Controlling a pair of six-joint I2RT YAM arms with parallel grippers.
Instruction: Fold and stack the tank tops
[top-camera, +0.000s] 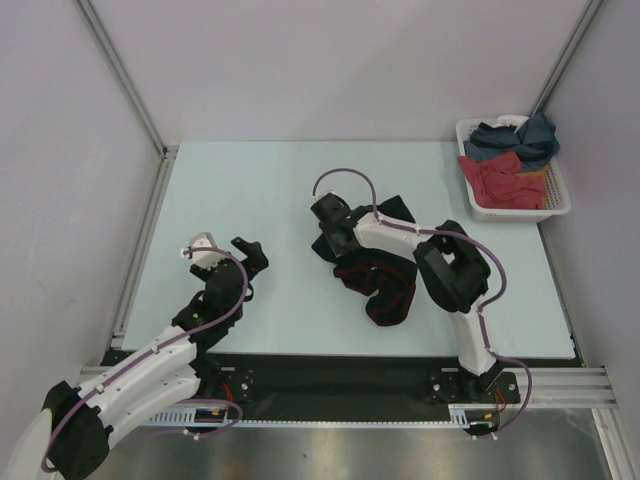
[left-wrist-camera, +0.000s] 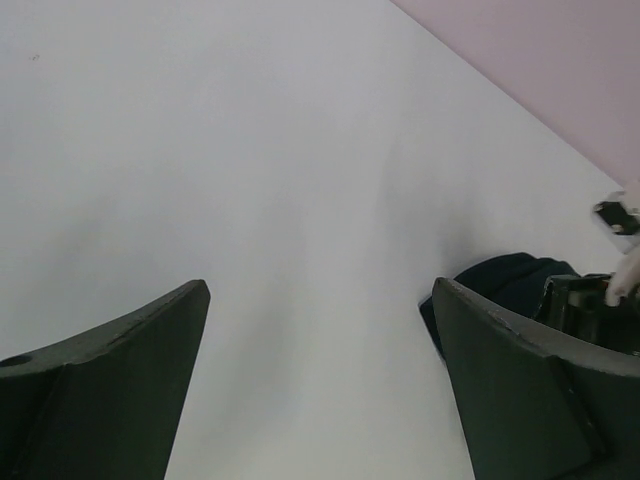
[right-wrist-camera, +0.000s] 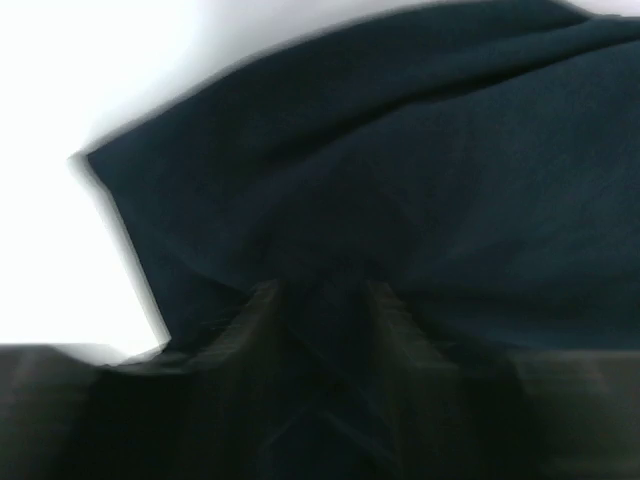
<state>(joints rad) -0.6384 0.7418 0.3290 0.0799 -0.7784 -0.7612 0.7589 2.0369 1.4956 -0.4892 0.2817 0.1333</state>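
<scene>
The dark navy tank top (top-camera: 385, 280) with reddish trim lies crumpled at the table's centre. My right gripper (top-camera: 325, 228) is at its left edge. In the right wrist view the navy cloth (right-wrist-camera: 400, 150) fills the frame and my right gripper (right-wrist-camera: 325, 300) is closing on a fold of it. My left gripper (top-camera: 250, 256) is open and empty over bare table, left of the top. In the left wrist view the left gripper (left-wrist-camera: 320, 290) has wide jaws, with the navy cloth (left-wrist-camera: 505, 272) just beyond the right finger. The slate-blue tank top (top-camera: 537, 135) lies in the basket.
A white basket (top-camera: 556, 205) stands at the back right corner, holding a red garment (top-camera: 500, 180) and a bit of white cloth (top-camera: 510, 122) with the slate-blue top. Grey walls and metal frame rails enclose the pale table (top-camera: 250, 190).
</scene>
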